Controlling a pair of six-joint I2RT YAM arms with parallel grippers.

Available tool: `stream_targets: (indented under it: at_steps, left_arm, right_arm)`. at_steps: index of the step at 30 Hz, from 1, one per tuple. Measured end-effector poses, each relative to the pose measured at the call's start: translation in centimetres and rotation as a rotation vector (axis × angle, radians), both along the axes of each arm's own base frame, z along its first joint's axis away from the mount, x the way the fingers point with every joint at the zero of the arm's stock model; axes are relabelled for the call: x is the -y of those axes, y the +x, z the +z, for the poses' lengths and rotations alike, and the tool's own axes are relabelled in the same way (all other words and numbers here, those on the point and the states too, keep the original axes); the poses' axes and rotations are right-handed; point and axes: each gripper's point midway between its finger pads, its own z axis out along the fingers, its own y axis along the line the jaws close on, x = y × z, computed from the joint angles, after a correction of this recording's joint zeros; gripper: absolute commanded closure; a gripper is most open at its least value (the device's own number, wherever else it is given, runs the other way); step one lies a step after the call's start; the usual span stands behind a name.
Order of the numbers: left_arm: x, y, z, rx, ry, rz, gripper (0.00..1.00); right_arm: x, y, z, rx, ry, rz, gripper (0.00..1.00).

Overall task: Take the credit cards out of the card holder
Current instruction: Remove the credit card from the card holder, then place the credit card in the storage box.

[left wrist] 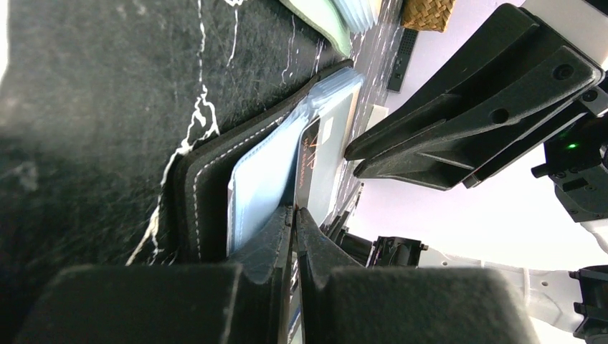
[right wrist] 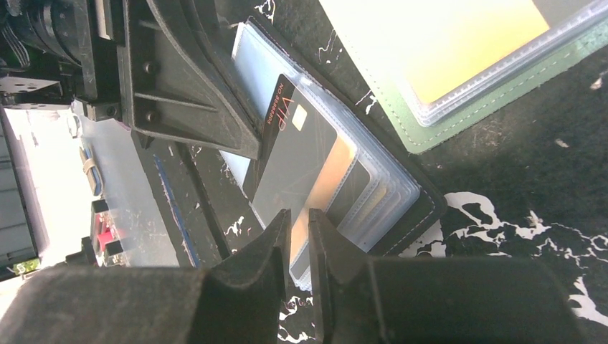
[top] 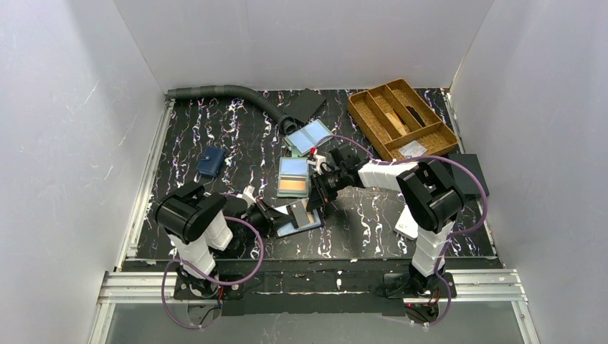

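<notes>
The grey-green card holder [top: 294, 177] lies open mid-table, with a blue card [top: 293, 167] and an orange card [top: 292, 185] in its clear pockets; its green rim [right wrist: 430, 132] shows in the right wrist view. Just in front lies a black wallet [top: 307, 223] with clear sleeves [right wrist: 373, 193]. A black-grey card [right wrist: 294, 158] sticks out of them. My left gripper [left wrist: 295, 211] is shut on that card's edge [left wrist: 310, 154]. My right gripper [right wrist: 300, 213] stands over the sleeves' near edge with a narrow gap between its fingers. I cannot tell if they touch the sleeve.
A wicker tray [top: 401, 118] stands at the back right and a grey hose [top: 222, 92] at the back. A pale blue bifold [top: 310, 136] lies behind the holder and a navy wallet [top: 211, 162] to the left. A white box [top: 407, 222] is beside the right arm.
</notes>
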Motion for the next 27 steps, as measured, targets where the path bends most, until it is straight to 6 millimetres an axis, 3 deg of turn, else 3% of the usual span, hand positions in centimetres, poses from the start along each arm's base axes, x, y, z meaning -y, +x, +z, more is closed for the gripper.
stream_targets:
  at_steps: [5, 19, 27]
  left_arm:
    - [-0.5, -0.2, 0.3, 0.008, 0.021, 0.001, 1.0]
    - [-2.6, -1.2, 3.5, 0.166, 0.165, -0.031, 1.0]
    - [-3.5, -1.6, 5.7, 0.291, 0.209, -0.055, 1.0]
  right_arm:
    - [0.0, 0.0, 0.0, 0.0, -0.005, 0.002, 0.74]
    - [0.0, 0.0, 0.3, 0.018, 0.009, 0.025, 0.71]
    - [1.5, 0.0, 1.2, 0.115, 0.056, 0.104, 0.55]
